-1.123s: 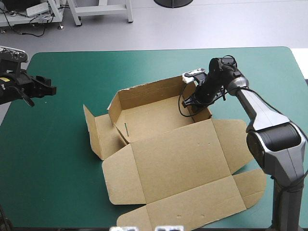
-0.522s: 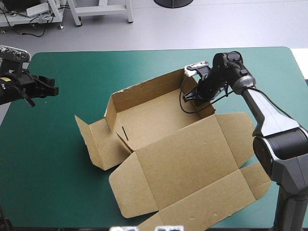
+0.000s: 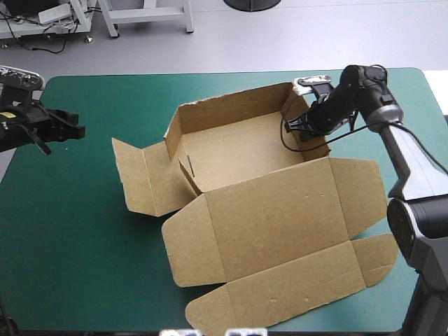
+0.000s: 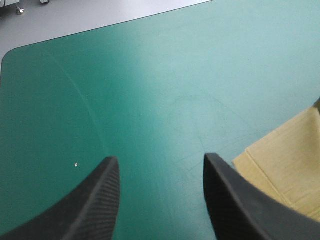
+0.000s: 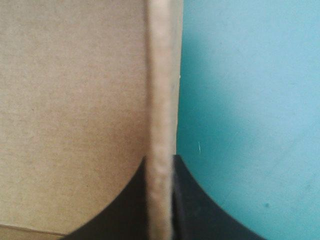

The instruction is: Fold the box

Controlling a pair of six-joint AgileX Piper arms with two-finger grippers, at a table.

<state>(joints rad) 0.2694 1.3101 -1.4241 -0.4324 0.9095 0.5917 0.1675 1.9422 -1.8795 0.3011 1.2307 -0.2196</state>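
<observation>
Since the earlier frames the brown cut-cardboard box (image 3: 245, 150) has slid and turned toward the far right corner of the teal-green-covered counter (image 3: 84, 231), dragged along by the right tool (image 3: 302, 127); that tool is clamped on the box's right end wall, with the board edge pinched between its black fingers in the wrist view; left tool (image 4: 160, 162) has its fingers apart with nothing between them, over the counter's left side, well apart from the box; box sits mid-counter as an open tray, far wall and right end wall raised; left side flap (image 3: 136, 178) splays outward and looks untucked; lid panel (image 3: 280, 210) and its flaps lie flat toward the near edge; roughly halfway by my read, tucking the left side remains
</observation>
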